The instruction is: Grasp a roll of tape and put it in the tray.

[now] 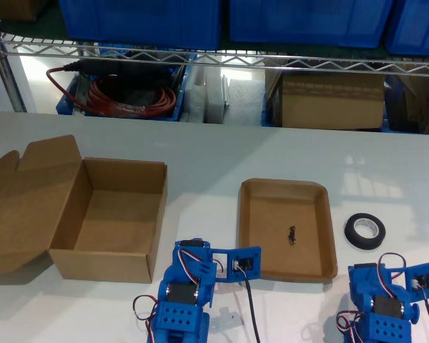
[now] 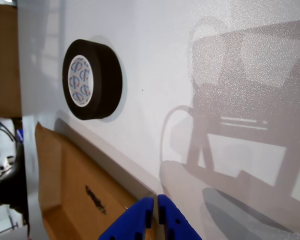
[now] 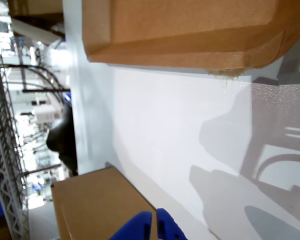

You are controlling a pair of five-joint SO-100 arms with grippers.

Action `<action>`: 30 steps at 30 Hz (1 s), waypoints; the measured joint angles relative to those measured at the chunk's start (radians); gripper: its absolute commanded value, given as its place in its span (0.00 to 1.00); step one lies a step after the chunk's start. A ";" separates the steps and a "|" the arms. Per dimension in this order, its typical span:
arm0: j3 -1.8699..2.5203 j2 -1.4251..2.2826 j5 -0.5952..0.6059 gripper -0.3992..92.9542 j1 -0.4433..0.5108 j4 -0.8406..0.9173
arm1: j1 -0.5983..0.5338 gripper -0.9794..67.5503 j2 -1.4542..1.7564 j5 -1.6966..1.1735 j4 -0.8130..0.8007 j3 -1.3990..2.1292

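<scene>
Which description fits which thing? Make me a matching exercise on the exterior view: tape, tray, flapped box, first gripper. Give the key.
Things:
1. small black roll of tape with pale core
2. shallow brown cardboard tray
3. deep brown cardboard box with open flaps
4. my blue first gripper

Descriptions:
A. on the exterior view's left
B. jaws together, holding nothing
C. flat on the white table, right of the tray
D. holds only a small dark mark

Pairs: 1-C, 2-D, 3-A, 4-B
</scene>
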 measured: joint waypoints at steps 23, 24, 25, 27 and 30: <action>0.000 0.000 0.000 0.01 0.000 0.000 | 0.021 0.46 0.000 0.049 0.000 0.000; 0.000 0.000 0.000 0.01 0.000 0.000 | 0.021 0.46 -0.005 0.049 -0.003 0.000; 0.000 0.000 0.000 0.01 0.000 0.000 | 0.020 0.46 -0.029 0.049 -0.018 -0.002; 0.000 0.000 0.000 0.01 0.000 0.000 | 0.034 0.46 -0.166 0.049 -0.086 -0.043; 0.000 0.000 0.000 0.01 0.000 0.000 | 0.057 0.47 -0.468 0.054 -0.150 -0.202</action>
